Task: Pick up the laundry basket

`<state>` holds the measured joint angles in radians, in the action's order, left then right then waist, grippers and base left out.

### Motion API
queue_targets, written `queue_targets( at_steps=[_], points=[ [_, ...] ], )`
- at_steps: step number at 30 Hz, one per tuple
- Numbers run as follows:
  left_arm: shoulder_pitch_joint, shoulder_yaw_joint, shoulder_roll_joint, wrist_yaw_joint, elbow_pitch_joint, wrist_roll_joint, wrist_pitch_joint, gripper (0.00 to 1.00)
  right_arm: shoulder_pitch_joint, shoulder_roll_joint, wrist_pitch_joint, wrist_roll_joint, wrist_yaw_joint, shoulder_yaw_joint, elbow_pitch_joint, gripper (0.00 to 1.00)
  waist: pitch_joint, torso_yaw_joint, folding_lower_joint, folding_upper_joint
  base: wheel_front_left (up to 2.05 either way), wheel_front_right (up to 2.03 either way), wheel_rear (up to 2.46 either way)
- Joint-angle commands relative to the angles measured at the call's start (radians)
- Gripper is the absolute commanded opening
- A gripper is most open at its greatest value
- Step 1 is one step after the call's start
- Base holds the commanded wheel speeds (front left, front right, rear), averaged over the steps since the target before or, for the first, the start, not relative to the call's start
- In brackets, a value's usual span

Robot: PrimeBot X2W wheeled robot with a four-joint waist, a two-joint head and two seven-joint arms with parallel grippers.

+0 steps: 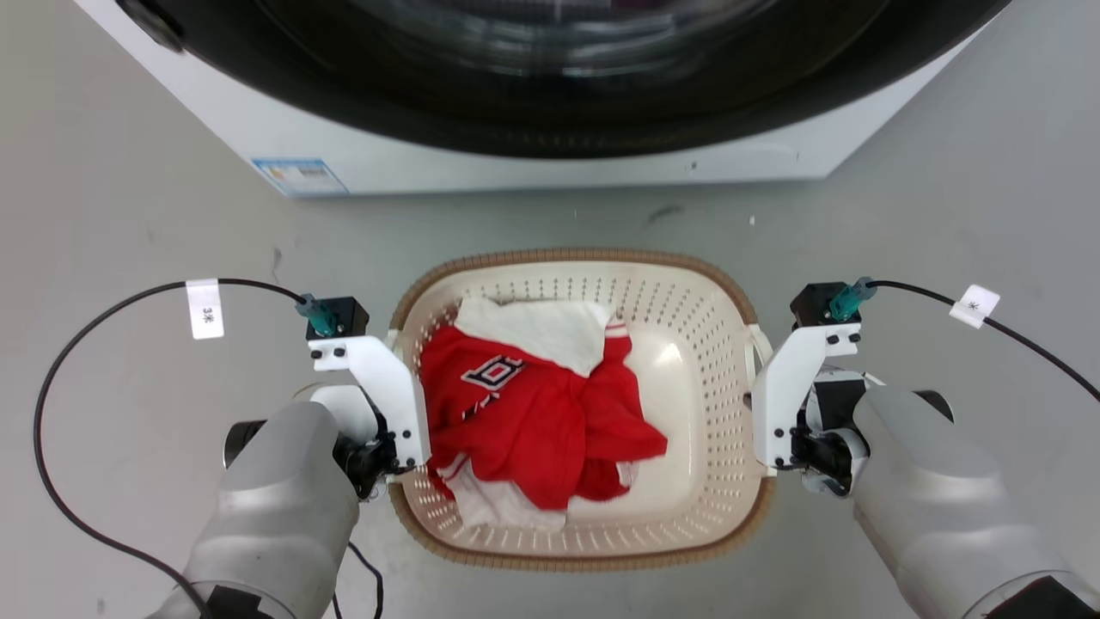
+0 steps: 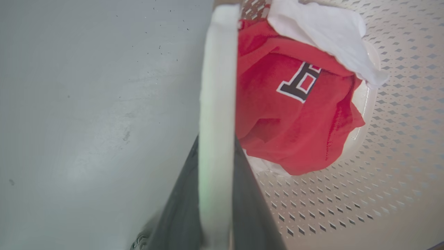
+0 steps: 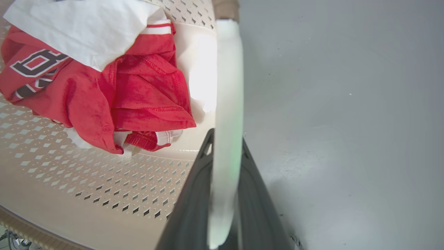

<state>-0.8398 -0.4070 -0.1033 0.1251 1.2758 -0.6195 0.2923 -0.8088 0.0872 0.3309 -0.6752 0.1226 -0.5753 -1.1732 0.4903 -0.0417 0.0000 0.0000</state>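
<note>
Laundry basket [image 1: 687, 344] before washing machine [image 1: 533, 168]

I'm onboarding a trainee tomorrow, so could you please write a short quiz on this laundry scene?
1. True or false: the laundry basket holds a red garment and a white cloth.
2. What does the left end effector pinch? A) the basket's white loop handle B) the red garment C) a black cable
3. Fill in: beyond the basket stands a white ____.
Key: 1 true; 2 A; 3 washing machine.
</note>
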Motion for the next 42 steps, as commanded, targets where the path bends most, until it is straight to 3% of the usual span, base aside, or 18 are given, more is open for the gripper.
queue_targets(
  at_steps=[1,12,24,42],
  points=[
    [0.012,-0.006,0.027,0.009,-0.009,-0.018,0.024,0.00,0.022,-0.026,0.027,-0.026,0.015,-0.017,0.016,0.00,-0.081,0.006,0.0000,0.0000,0.00,0.00,0.00],
    [0.033,-0.021,0.006,0.008,-0.006,-0.087,0.160,0.00,0.026,-0.008,0.201,-0.124,0.014,-0.064,0.006,0.00,-0.254,0.012,0.0000,0.0000,0.00,0.00,0.00],
    [0.038,-0.050,-0.019,0.007,-0.016,-0.124,0.218,0.00,-0.009,-0.022,0.332,-0.178,0.014,-0.087,-0.033,0.00,-0.381,0.011,0.0000,0.0000,0.00,0.00,0.00],
    [0.117,-0.097,-0.018,0.006,-0.023,-0.152,0.211,0.00,0.025,-0.021,0.341,-0.182,0.014,-0.113,-0.083,0.00,-0.505,0.002,0.0000,0.0000,0.00,0.00,0.00]
  ],
)
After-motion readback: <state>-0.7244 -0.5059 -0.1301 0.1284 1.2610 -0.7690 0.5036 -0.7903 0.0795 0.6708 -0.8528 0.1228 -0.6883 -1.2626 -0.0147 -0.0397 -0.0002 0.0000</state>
